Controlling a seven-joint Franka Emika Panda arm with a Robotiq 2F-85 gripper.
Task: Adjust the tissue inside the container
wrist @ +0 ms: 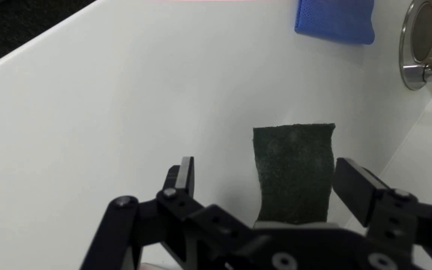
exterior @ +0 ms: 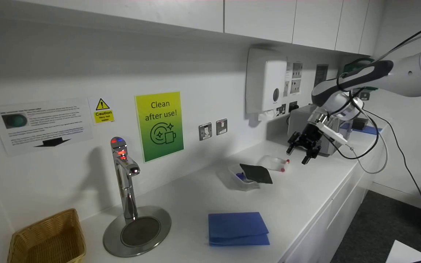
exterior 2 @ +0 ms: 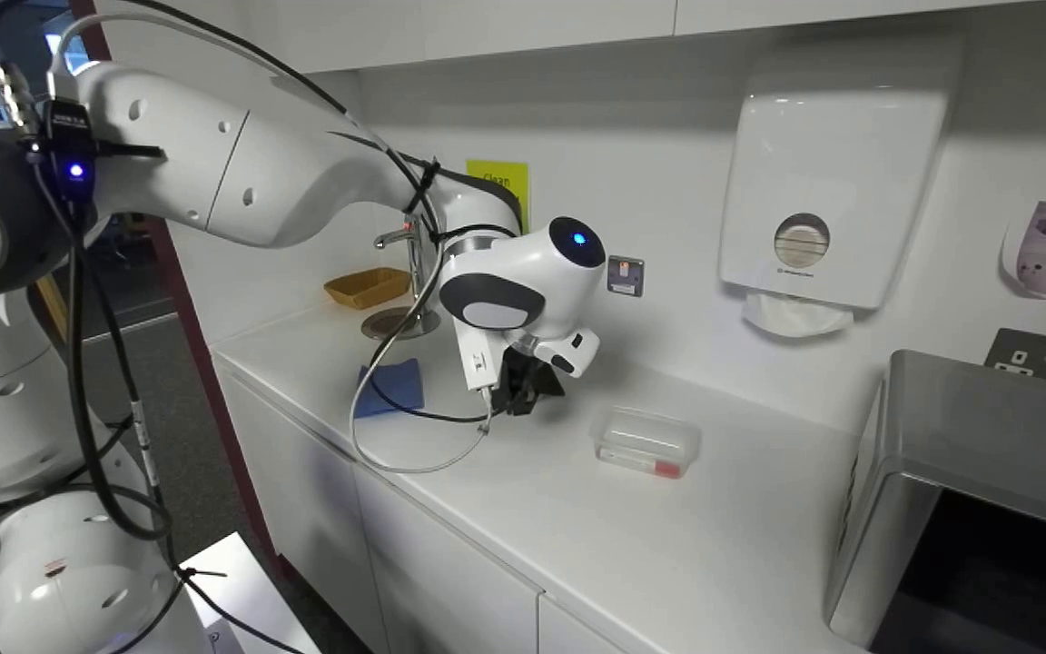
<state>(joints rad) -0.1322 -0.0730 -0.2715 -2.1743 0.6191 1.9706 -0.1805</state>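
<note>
A clear plastic container (exterior: 244, 185) stands on the counter in an exterior view. A dark green, flat, slightly bent sheet (exterior: 257, 173) leans out over its rim, with a blue item (exterior: 241, 176) beside it inside. In the wrist view the sheet (wrist: 294, 172) lies between the finger lines, nearer the right finger; the gripper body hides most of the container. My gripper (exterior: 297, 156) is open and empty, above the counter and apart from the sheet. Its spread fingers also show in the wrist view (wrist: 264, 161). A black bowl is hidden or out of view.
A second clear box (exterior 2: 646, 436) with red-ended contents stands nearby. A folded blue cloth (exterior: 238, 226), a tap (exterior: 125, 182) and a woven basket (exterior: 48, 237) stand farther along. A grey appliance (exterior 2: 968, 436) and a white wall dispenser (exterior 2: 832, 182) are at the other end.
</note>
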